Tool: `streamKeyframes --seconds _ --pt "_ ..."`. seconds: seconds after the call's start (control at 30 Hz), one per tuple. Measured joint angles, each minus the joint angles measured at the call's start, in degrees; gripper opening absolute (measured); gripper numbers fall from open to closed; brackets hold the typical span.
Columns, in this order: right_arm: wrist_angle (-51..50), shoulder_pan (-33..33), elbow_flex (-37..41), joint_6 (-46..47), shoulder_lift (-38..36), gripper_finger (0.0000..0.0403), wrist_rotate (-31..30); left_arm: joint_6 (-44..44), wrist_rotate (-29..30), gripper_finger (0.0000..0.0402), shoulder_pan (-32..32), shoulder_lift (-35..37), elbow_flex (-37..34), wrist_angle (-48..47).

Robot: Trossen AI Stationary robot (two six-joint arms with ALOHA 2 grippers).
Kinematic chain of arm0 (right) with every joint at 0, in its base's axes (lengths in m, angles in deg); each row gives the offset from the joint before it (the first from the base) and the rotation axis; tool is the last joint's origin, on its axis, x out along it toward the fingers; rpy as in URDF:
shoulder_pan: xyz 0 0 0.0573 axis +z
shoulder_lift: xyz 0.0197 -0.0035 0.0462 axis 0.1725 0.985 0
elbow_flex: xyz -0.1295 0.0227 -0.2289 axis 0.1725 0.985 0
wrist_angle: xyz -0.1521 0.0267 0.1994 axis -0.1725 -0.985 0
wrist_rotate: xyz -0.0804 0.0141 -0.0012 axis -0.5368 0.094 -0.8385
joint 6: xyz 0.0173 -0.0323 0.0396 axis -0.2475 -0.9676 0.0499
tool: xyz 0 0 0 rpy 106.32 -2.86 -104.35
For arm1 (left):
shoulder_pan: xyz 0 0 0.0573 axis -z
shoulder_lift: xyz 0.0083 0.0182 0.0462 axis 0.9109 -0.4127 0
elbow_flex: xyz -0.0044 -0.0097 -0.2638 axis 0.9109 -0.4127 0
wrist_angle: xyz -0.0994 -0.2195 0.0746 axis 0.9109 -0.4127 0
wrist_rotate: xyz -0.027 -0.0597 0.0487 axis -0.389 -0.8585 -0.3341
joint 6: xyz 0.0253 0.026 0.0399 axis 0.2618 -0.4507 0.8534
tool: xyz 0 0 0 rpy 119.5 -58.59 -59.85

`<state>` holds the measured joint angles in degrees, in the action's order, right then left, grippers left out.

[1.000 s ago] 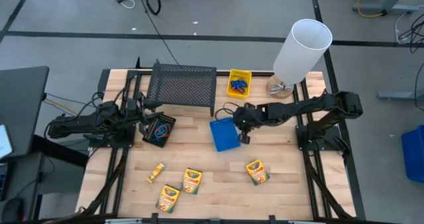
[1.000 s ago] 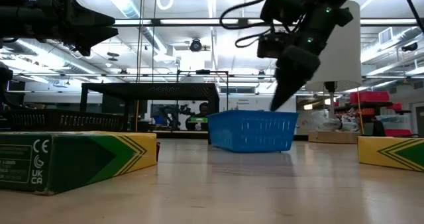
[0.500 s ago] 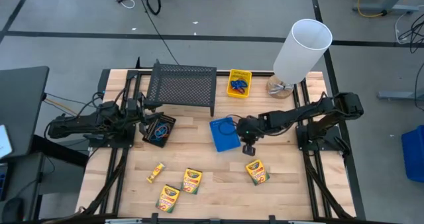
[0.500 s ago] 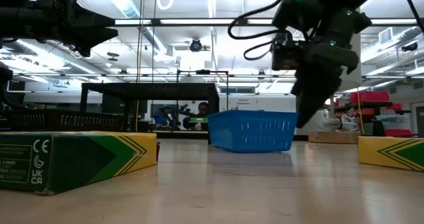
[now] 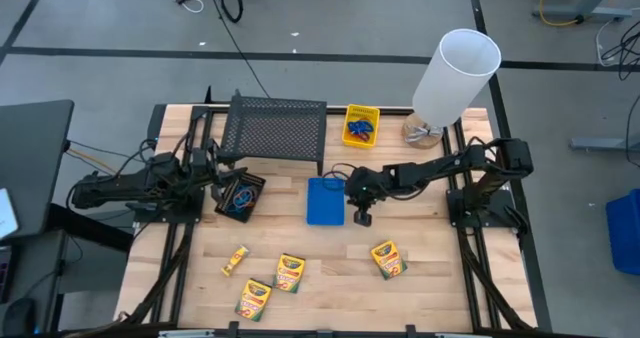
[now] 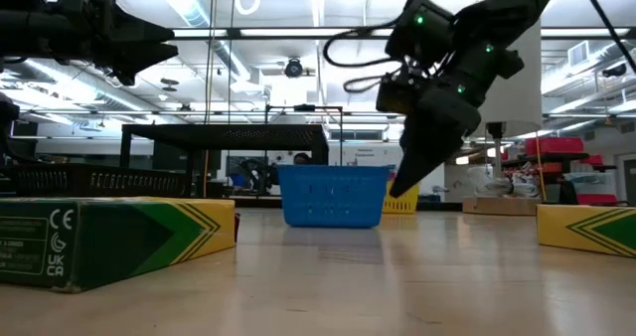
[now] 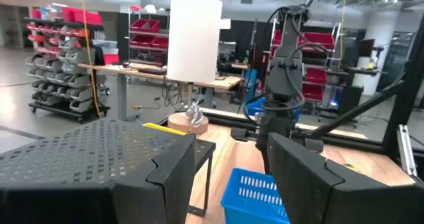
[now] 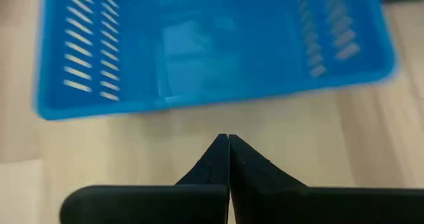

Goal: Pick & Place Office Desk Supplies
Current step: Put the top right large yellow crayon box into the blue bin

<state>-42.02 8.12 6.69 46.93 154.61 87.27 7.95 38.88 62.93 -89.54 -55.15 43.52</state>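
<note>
The empty blue slotted bin (image 5: 325, 200), at the table's middle beside the right gripper (image 5: 362, 218) with its fingers pressed together and empty, seems light, stiff and slippery, so gripping one thin wall looks best.

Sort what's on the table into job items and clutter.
Job: blue bin, empty, beside the shut right gripper; yellow bin and black bin, both holding loops; three crayon boxes and a small narrow yellow item.

Clutter: mesh rack; white cylinder.
</note>
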Motion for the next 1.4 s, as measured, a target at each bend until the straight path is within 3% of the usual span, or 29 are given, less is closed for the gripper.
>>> streamKeyframes --seconds 0.17,0.4,0.53,0.73,1.0,1.1,1.23,1.4 --pt "-4.79 0.85 -0.07 2.16 -1.83 0.0000 -0.76 0.00 -0.33 0.0193 0.00 -0.09 0.00 0.08" --pt "-15.09 7.55 -0.07 11.20 -6.96 0.0000 -0.62 0.00 -0.89 0.0193 0.00 -0.09 0.00 0.06" --pt "-15.62 13.17 -0.07 12.87 -7.96 0.0010 6.97 0.02 -2.17 0.0193 0.01 -0.09 0.00 0.10" --pt "-15.84 19.10 -0.07 19.46 -7.96 0.0096 13.29 0.01 -2.43 0.0193 0.07 -0.09 -0.02 0.06" --pt "-20.72 22.80 -0.11 39.03 -7.93 0.0239 25.99 1.23 -2.44 0.0193 0.07 -0.09 -0.02 0.06" --pt "-25.95 25.26 -0.11 45.02 -7.91 0.0254 28.22 1.77 -2.45 0.0193 0.07 -0.09 -0.02 0.06" --pt "-32.53 29.42 -0.11 49.49 -7.91 0.0250 26.88 2.40 -2.44 0.0193 0.07 -0.09 -0.04 0.06" --pt "-30.96 32.86 -0.11 56.29 -7.89 0.0233 23.11 2.55 -2.43 0.0193 0.07 -0.09 -0.04 0.06"
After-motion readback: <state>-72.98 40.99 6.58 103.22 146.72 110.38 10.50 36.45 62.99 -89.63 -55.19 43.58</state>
